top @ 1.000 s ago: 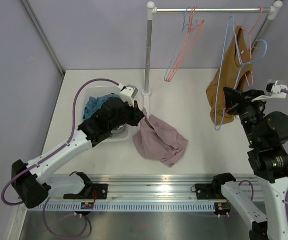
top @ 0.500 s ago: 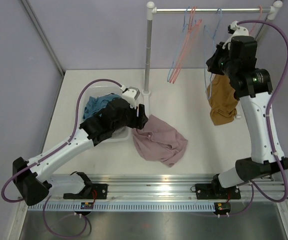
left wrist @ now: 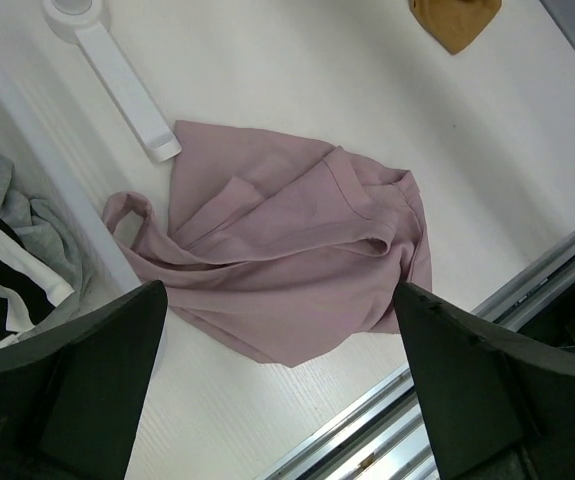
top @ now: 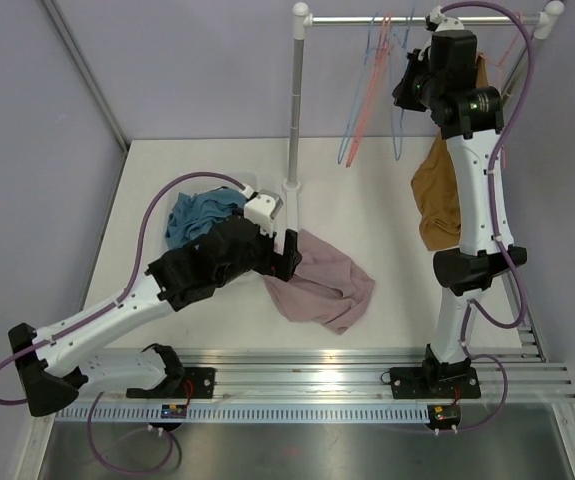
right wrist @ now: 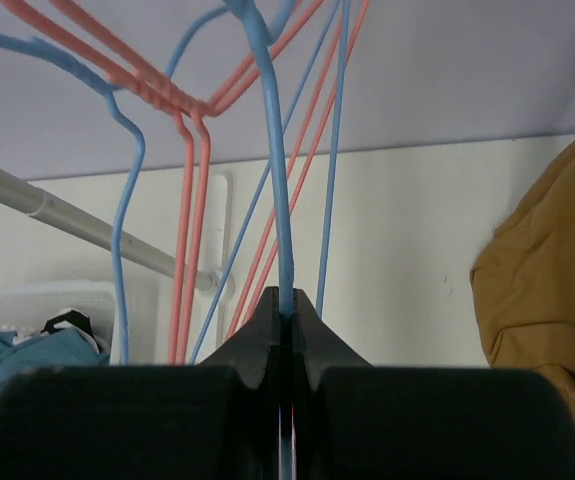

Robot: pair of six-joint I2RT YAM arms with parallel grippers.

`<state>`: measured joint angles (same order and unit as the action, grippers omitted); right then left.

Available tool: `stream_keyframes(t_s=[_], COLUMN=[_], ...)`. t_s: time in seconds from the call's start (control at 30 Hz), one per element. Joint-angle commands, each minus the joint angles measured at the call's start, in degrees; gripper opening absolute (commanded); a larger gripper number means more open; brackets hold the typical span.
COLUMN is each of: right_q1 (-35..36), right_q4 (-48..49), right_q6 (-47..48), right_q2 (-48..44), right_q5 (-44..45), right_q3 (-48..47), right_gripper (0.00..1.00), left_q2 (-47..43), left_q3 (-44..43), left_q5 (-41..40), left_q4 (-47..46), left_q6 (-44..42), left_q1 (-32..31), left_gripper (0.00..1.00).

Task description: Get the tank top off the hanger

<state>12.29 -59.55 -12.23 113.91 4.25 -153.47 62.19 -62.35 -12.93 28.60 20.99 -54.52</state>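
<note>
The mauve tank top [top: 319, 285] lies crumpled on the table, off any hanger; the left wrist view shows it [left wrist: 287, 250] spread below the camera. My left gripper [top: 289, 250] hovers over its left edge, open [left wrist: 279, 290], with nothing between the fingers [left wrist: 77, 380]. A bare blue hanger [top: 399, 115] is up by the rail [top: 347, 19]. My right gripper [top: 407, 85] is shut on its wire. In the right wrist view the blue hanger [right wrist: 272, 150] runs straight up out of the shut right gripper [right wrist: 285, 297].
Pink hangers [top: 365, 100] and another blue one hang on the rail. A brown garment [top: 437, 195] hangs at the right. The rack's post [top: 294, 110] and white foot [left wrist: 127, 85] stand by the tank top. A white bin [top: 252, 192] of clothes sits at the left.
My left gripper opened, let go of the tank top and drew back. My right arm swung up from beside the brown garment to the rail, carrying the blue hanger.
</note>
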Motion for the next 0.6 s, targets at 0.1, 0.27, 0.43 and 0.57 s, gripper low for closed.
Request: stream_keyframes(t_s=[0.1,0.27,0.43,0.57], right_q1=[-0.2,-0.3,-0.3,-0.3], right_q4=[1.3,0.8,3.7,5.4], right_q6=[-1.0,-0.8,-0.1,1.2], right_q2=[0.3,-0.8,-4.9,-9.1], right_q5=[-3.5,-3.9,-3.2,-2.1], right_q3=[3.2,6.3,14.4,18.8], right_gripper=[0.0,0.0,0.04,0.3], left_q2=[2.1,6.7,16.1,22.2], left_q3=[1.1,3.6,3.6,3.9], left_q5=[-7.4,-4.5,-2.6,-1.4], left_q4=[-3.0,-9.0,-14.0,-17.5], left_q6=[1.4,1.5,1.6,2.3], left_q1=[-5.6,-7.3,-7.7,-8.1], left_gripper=[0.99,0.99,0.99,0.99])
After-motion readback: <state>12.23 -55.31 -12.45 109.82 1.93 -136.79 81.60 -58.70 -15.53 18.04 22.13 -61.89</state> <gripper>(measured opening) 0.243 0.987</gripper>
